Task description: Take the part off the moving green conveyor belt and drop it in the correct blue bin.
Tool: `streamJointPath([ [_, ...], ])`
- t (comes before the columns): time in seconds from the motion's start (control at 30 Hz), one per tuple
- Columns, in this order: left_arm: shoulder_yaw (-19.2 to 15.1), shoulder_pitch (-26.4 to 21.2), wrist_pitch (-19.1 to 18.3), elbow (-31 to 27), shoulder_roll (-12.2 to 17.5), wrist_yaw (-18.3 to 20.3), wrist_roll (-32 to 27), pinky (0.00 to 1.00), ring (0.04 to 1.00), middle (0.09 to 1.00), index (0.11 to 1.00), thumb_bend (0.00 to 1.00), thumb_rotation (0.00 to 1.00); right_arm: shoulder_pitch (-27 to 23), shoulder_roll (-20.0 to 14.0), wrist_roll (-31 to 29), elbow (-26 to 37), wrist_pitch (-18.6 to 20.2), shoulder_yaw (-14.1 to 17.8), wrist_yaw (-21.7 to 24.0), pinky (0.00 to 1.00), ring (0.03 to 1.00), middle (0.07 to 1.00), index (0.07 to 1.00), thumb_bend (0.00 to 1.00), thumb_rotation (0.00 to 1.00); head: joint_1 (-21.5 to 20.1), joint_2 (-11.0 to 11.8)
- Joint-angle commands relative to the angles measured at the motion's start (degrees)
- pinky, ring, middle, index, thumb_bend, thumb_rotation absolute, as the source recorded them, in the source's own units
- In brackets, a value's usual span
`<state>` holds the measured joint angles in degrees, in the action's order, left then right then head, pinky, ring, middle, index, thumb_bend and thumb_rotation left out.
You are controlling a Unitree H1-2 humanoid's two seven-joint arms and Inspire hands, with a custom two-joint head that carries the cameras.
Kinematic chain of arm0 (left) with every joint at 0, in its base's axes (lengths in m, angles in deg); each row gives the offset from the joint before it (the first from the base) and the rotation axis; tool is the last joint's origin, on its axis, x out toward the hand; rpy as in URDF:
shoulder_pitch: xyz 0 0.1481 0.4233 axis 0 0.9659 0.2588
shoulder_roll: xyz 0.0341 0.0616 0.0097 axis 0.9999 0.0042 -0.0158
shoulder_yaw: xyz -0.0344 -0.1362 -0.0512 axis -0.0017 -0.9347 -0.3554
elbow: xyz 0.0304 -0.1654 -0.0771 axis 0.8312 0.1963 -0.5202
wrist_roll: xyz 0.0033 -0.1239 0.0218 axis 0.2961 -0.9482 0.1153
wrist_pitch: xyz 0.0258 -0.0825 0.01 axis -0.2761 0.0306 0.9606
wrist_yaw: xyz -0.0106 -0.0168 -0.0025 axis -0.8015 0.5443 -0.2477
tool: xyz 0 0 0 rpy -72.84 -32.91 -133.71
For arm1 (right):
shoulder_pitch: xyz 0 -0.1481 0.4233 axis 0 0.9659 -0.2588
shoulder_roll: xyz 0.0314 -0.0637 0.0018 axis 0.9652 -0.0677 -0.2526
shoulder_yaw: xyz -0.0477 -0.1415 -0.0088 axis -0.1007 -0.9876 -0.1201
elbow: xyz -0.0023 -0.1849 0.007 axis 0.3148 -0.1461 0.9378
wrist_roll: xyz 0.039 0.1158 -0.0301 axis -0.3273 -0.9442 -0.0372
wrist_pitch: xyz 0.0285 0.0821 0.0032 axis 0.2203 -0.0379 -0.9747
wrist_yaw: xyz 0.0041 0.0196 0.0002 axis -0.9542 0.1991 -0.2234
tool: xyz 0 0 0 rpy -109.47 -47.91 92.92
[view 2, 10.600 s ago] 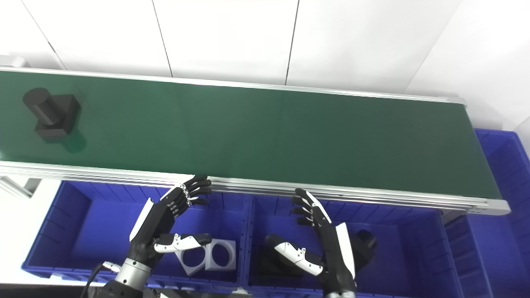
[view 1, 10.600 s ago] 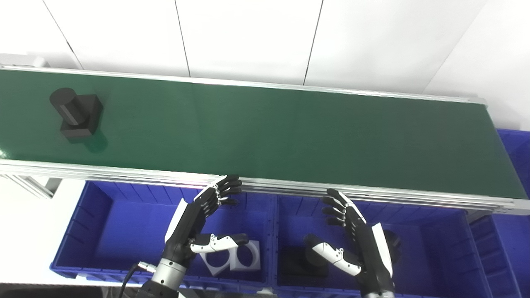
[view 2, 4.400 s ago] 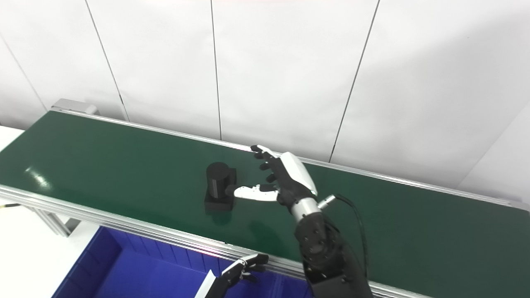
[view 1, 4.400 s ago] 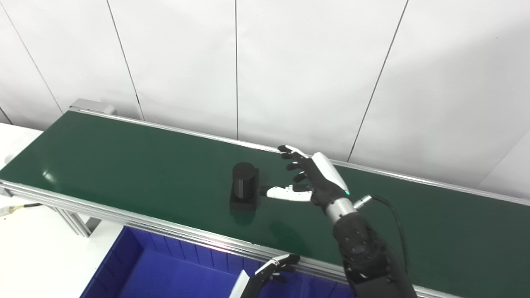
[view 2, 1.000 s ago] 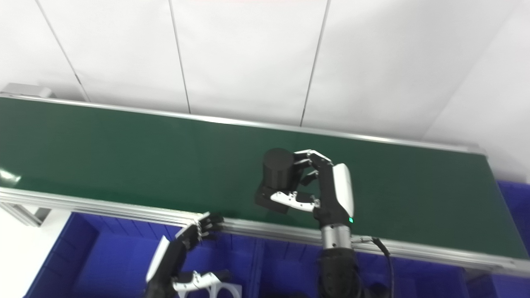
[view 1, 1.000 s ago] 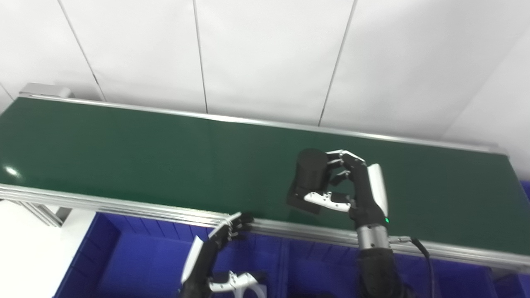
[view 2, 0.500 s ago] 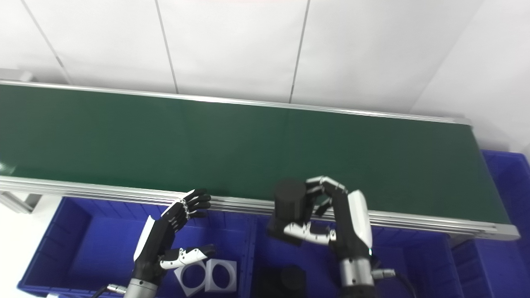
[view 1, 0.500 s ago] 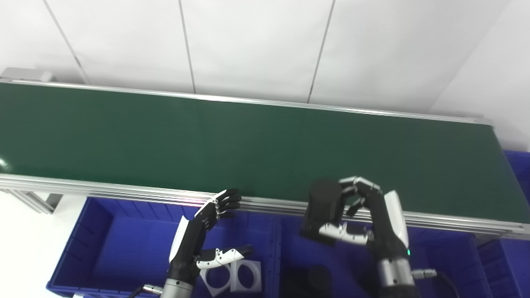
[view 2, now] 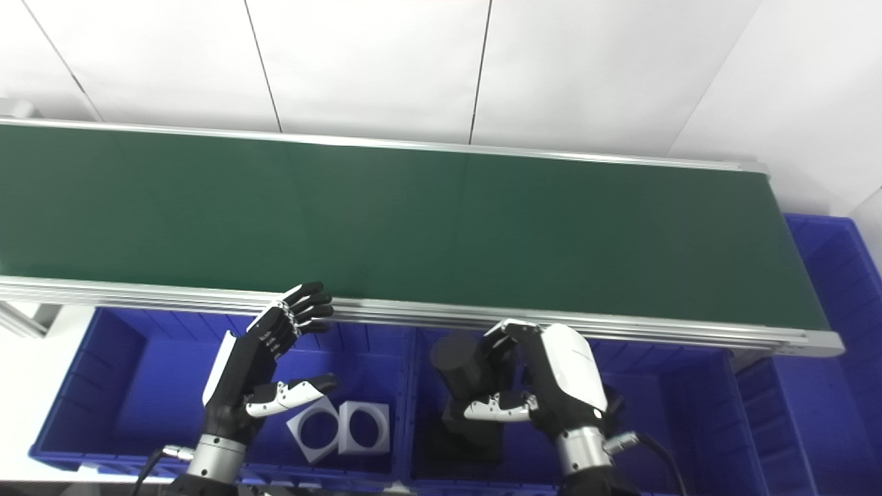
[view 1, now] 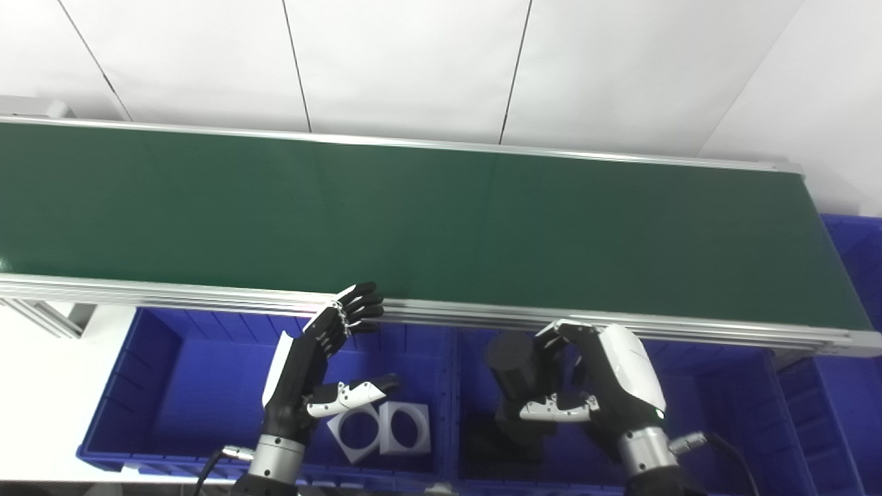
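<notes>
No readable writing anywhere. Black part [view 1: 513,362] pinched between thumb and curled fingers of right hand [view 1: 606,386], held low in frame over right blue bin [view 1: 744,413], above another black part [view 1: 499,448] on its floor. Left hand [view 1: 313,372] fingers spread, holding nothing, over left blue bin [view 1: 172,386] with two white square pieces [view 1: 382,430]. Green belt [view 1: 413,213] bare across mid frame.
</notes>
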<state>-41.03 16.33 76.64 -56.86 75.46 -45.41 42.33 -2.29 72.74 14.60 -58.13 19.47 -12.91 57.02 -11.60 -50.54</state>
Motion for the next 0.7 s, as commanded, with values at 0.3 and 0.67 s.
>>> streamJointPath([
  [0.3,-4.80,0.33,1.73,-2.10,-2.36,6.08,-0.02,0.68,0.754,0.798,0.811,0.82,0.33,-3.42,-0.82,8.03,-1.99,4.75,-2.89,5.94,0.38,0.495,0.461,0.520,0.52,0.00,0.10,-0.22],
  [0.67,-7.21,0.41,1.73,-1.96,-3.47,9.62,-0.55,0.67,0.753,0.797,0.811,0.82,0.34,-2.04,0.56,18.65,1.02,8.37,-4.30,8.61,0.88,0.936,0.939,0.847,0.78,0.24,0.39,-0.38],
])
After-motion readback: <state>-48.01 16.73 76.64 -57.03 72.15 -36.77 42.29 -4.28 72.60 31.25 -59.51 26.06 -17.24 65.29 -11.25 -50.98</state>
